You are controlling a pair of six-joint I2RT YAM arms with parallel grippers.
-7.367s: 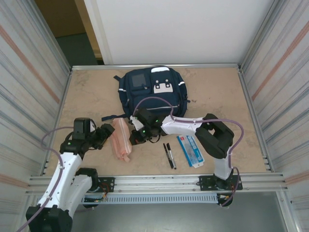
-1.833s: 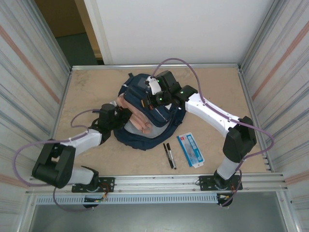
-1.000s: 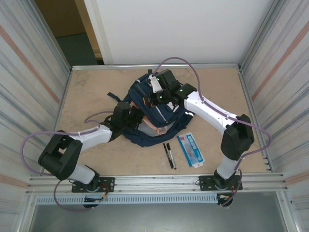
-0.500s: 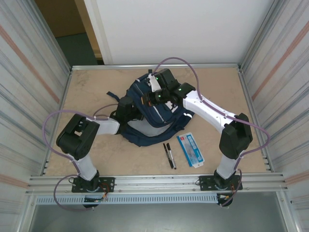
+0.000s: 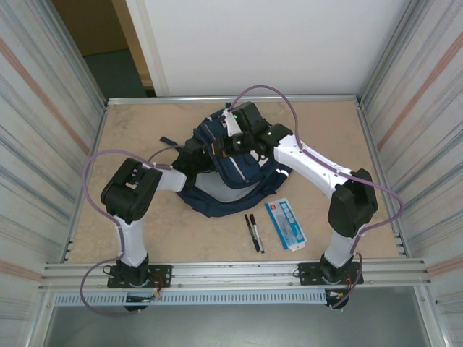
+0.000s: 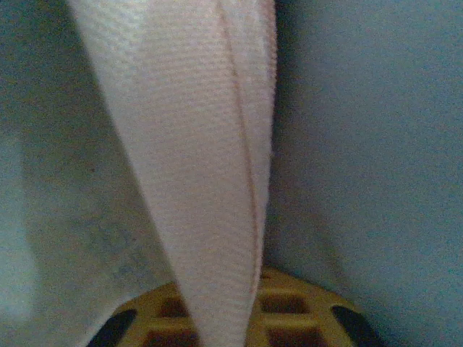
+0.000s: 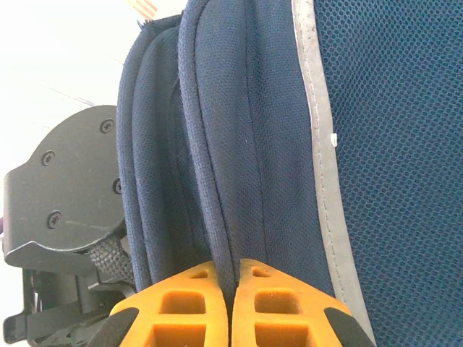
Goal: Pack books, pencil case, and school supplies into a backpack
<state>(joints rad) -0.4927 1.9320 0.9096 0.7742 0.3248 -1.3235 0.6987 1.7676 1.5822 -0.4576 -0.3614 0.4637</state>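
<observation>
1. Since the earliest frame the pencil case is no longer lying on the table. The backpack, flat then, is now sitting bunched and raised, and the left arm is reaching into its mouth.
2. The left claw is working inside the bag. The pencil case is hanging straight ahead of it and running down between its yellow pads, with grey lining on either side. Whether the pads are pinching the case or letting go cannot be told.
3. The right claw is clenching a fold of the backpack's rim and holding the mouth up, just beside the left claw.
4. Risk, as judged: if the left claw is backing out while its pads are catching the soft case, it is likely dragging the case out again.
5. Risk, as judged: the right claw is gripping only a thin fold. If that slips, the fabric is dropping onto the left claw and closing the opening.
6. Risk, as judged: the left arm's purple cable is arching wide and could snag during withdrawal.
7. Still waiting: two pens and a blue-and-white box are lying side by side, well behind the right claw toward the arm bases.
8. The backpack's lower fold is lying between both claws and these items, so any reach for them is needing a path clear of it.
</observation>
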